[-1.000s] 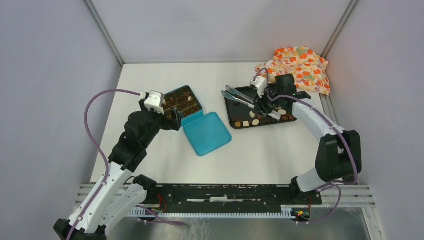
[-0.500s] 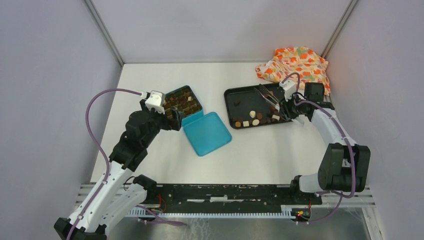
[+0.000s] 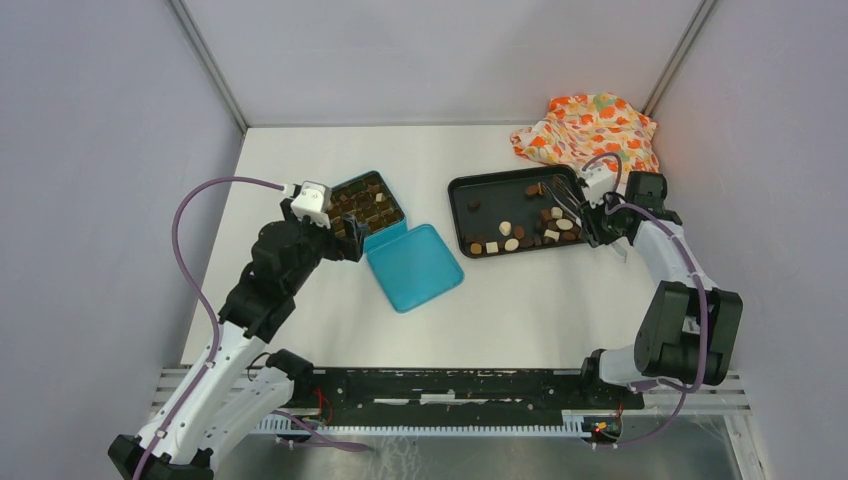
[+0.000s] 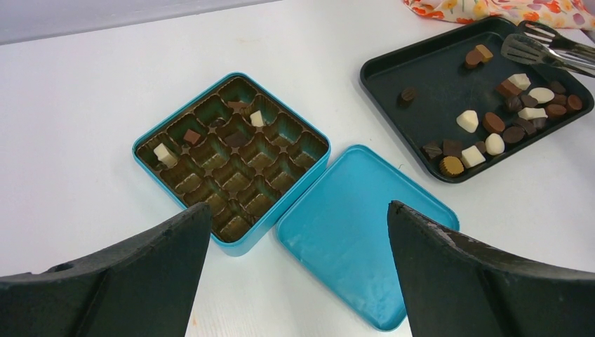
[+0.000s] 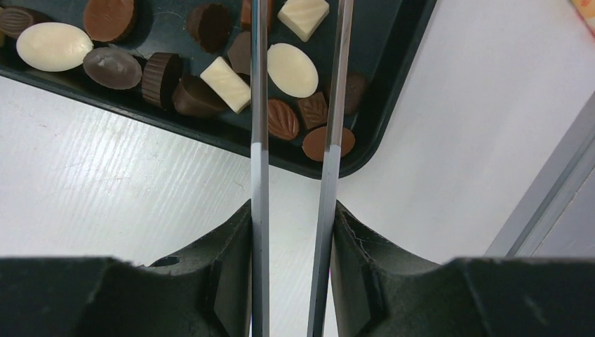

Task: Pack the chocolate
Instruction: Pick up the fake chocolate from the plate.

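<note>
Loose chocolate (image 3: 520,236) in dark, light brown and white pieces lies on a black tray (image 3: 490,195), mostly toward its right end (image 4: 516,116). The open teal tin (image 3: 368,203) has a brown insert holding a few pieces (image 4: 191,135). My right gripper (image 5: 291,210) is shut on the metal tongs (image 5: 259,140), at the tray's right edge (image 3: 598,212). The tong arms (image 3: 566,196) reach over the chocolate (image 5: 291,70) with nothing seen between them. My left gripper (image 4: 298,206) hangs wide open and holds nothing, above the tin's near corner (image 3: 345,240).
The teal lid (image 3: 414,266) lies flat against the tin's near right side. The orange flowery cloth (image 3: 590,135) is bunched at the back right, behind the tray. A metal frame rail (image 5: 554,182) runs close to my right gripper.
My right arm has carried the tongs rightward, from over the tray's middle to its right edge. The left arm has not moved.
</note>
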`<state>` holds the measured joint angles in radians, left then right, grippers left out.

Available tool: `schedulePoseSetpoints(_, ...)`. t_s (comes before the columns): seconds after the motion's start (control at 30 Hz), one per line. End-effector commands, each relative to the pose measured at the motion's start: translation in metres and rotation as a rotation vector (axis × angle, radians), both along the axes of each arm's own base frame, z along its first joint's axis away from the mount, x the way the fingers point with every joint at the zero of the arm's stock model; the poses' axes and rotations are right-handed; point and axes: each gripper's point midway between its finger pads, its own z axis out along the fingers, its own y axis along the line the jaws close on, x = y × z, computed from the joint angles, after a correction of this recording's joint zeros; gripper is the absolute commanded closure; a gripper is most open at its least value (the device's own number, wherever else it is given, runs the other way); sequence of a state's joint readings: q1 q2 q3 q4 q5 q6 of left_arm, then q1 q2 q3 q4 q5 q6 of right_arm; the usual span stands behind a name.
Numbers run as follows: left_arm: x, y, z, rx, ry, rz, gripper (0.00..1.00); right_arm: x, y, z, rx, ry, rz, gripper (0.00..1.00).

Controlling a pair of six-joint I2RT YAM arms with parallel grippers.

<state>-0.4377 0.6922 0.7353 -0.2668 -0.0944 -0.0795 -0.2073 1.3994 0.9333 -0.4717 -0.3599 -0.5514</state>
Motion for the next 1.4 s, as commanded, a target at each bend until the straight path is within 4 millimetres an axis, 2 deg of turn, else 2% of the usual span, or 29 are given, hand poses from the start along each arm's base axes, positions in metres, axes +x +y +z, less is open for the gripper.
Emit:
schedulePoseSetpoints(0.0, 0.0, -0.002, 0.018, -0.025, -0.044, -0.011, 0.0, 0.007, -0.008, -0.003, -0.029, -0.007, -0.012, 0.57)
schedulePoseSetpoints(0.23, -0.001, -0.003, 0.019, -0.03, -0.048, -0.017, 0.0, 0.011, -0.007, -0.015, -0.01, 0.035, -0.006, 0.57)
schedulePoseSetpoints(0.57, -0.001, -0.004, 0.02, -0.034, -0.051, -0.023, 0.0, 0.022, -0.01, -0.021, -0.005, 0.053, -0.023, 0.57)
schedulePoseSetpoints(1.37, -0.003, -0.003, 0.023, -0.041, -0.063, -0.024, 0.0, 0.055, -0.009, -0.011, 0.017, 0.037, -0.042, 0.57)
